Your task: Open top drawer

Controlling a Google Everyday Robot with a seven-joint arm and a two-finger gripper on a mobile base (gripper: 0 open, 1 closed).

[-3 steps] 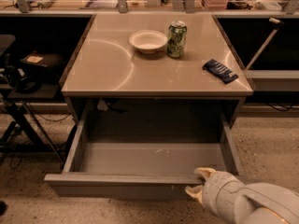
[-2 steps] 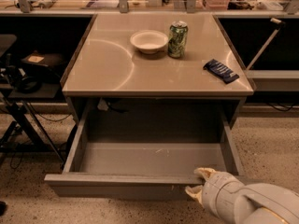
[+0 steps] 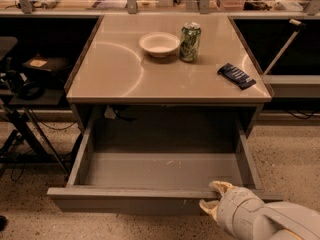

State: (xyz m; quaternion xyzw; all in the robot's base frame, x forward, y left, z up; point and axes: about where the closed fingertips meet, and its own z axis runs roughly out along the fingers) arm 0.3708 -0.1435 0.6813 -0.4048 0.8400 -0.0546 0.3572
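Claw [image 3: 213,197] low in the camera view, at the right part of the top drawer's front panel. One pale finger [image 3: 220,186] lies over the panel's upper rim, the other [image 3: 207,207] sits against its outer face just below. The claw is clenched on that front edge. The pale arm [image 3: 270,221] trails away from the claw toward the lower right.

Top drawer [image 3: 150,171]: pulled well out from under the desk [image 3: 115,79]. Its grey box is open to view, running away from the claw toward the far side and to the claw's left. Pale scratch marks show on the drawer floor just beyond the claw.

On the desk top, well beyond the claw: a white bowl [image 3: 159,44] farther off and to the left, a green can [image 3: 190,42] just beside the bowl on its right, and a dark blue packet [image 3: 236,76] nearer, slightly right of the claw's line.

Compared with 0.7 s ago: no visible change. The drawer is out just as far, the claw is at the same spot on the rim with the same grip, and the desk items are unmoved.
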